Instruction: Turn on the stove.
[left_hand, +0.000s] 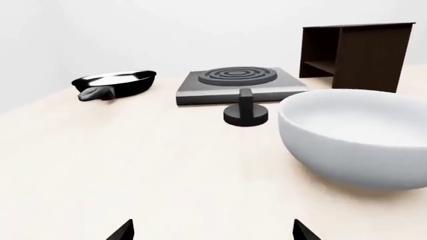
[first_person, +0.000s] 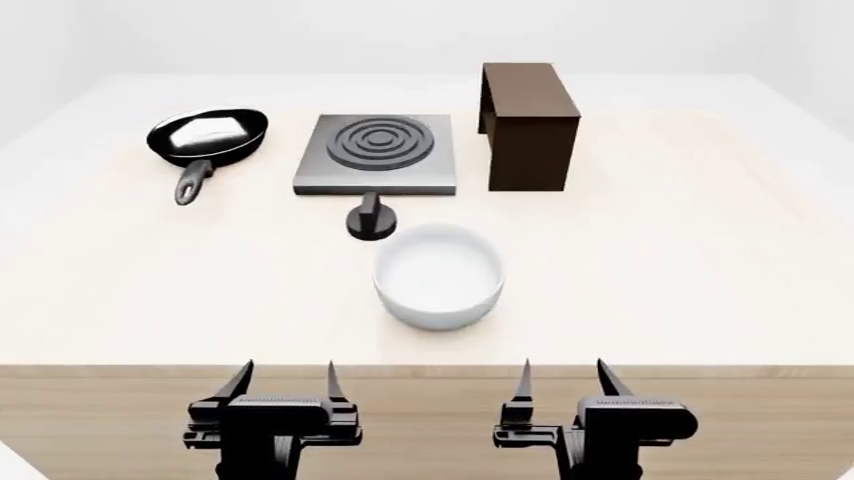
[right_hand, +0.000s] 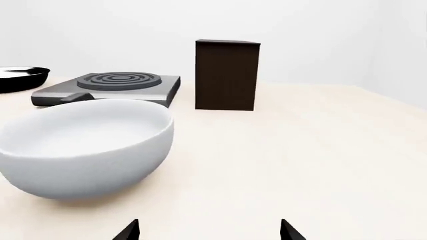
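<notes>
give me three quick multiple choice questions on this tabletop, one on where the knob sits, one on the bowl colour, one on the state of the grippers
1. The knob sits:
A. between the stove and the bowl
B. inside the frying pan
C. on top of the wooden box

2. The bowl is:
A. black
B. white
C. brown

3. The left gripper and right gripper are:
A. both open and empty
B. both shut on the knob
C. left shut on the bowl

Answers:
1 A, the knob stands just in front of the stove plate.
2 B, plain white.
3 A, fingers apart at the table's near edge.
</notes>
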